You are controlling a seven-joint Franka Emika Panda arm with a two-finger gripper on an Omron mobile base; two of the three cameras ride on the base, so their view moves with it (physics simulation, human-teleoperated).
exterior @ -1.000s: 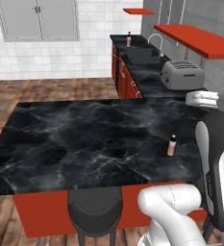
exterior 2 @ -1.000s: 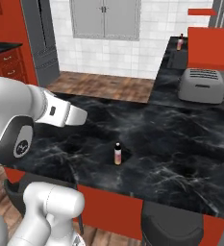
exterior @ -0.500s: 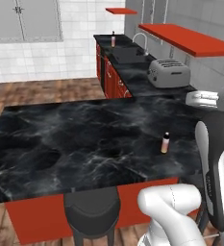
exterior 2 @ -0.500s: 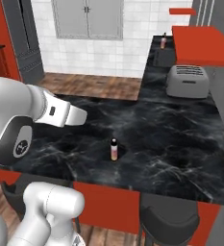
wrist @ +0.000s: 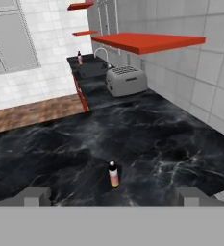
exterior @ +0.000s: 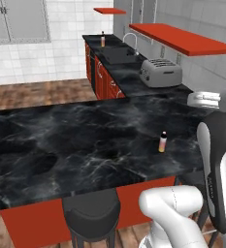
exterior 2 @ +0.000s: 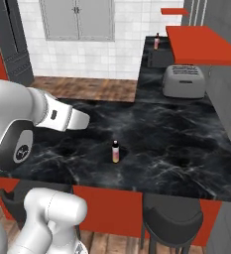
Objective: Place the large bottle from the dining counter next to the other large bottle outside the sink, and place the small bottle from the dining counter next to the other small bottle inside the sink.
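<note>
a home kitchen, rendered: black marble dining counter (exterior: 85, 135) on red cabinets, bar stool (exterior: 91, 215) tucked below, toaster (exterior: 159, 72), sink (exterior: 117, 54) with faucet (exterior: 132, 41), red wall shelves (exterior: 182, 38), white tiled walls, wood floor.

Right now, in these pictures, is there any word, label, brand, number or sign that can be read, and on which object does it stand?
None: no readable text in any view.
Bottle on the dining counter: orange-pink band, too small and blurred to show letters.
Bottle by the sink: too small to read.
Toaster: plain grey, no brand visible.
Robot arm: a round dark joint cap carries a faint mark, not legible.
</note>
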